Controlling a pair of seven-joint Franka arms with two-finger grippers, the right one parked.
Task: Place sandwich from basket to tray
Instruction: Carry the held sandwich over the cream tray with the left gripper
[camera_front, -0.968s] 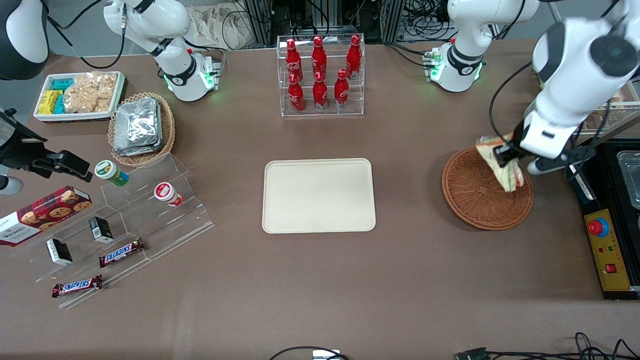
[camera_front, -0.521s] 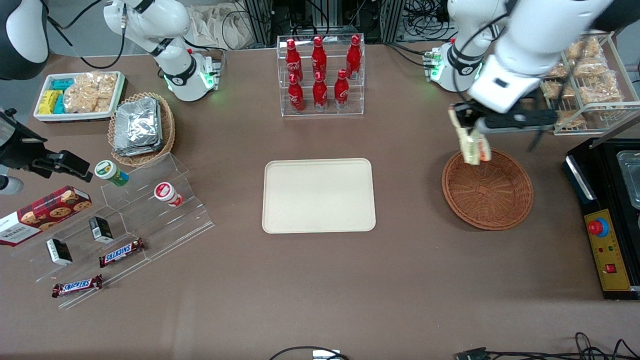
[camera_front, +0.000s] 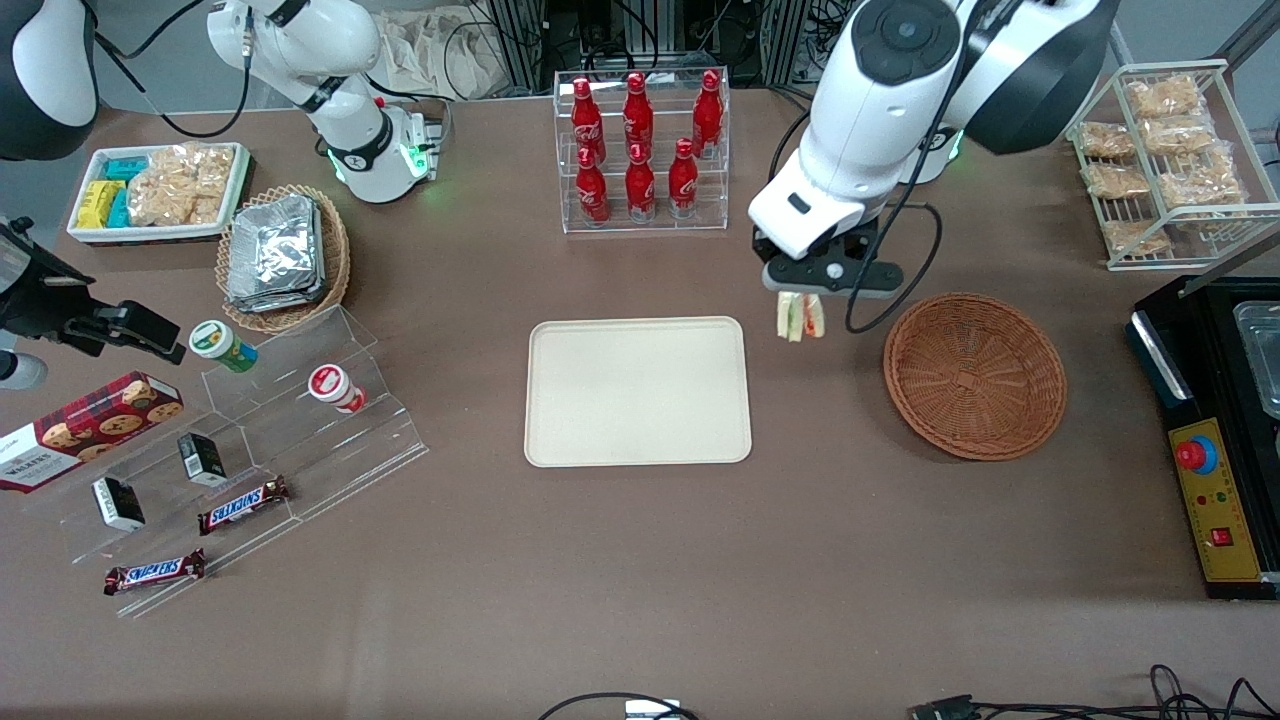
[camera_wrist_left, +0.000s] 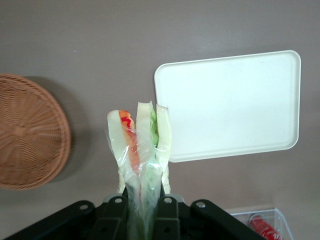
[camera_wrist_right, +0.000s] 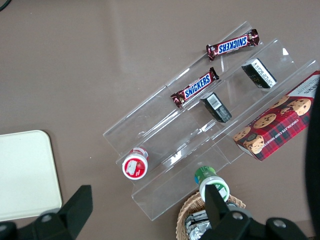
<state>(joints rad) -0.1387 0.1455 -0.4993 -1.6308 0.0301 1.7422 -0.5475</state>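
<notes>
While we carry the wedge across, it hangs between basket and tray, above bare table.

We steer for the flat cream-beige rectangular tray (camera_front: 638, 392) with its low rim, leaving the round reddish-brown wicker basket (camera_front: 974, 374) empty; our left gripper (camera_front: 803, 292) is clamped on the small clear-wrapped triangular sandwich (camera_front: 800, 316), which dangles point-down just beside the tray's corner. We should pass over the rim, come well inside, lower until the wrap touches, then release so it lies flat.
</notes>
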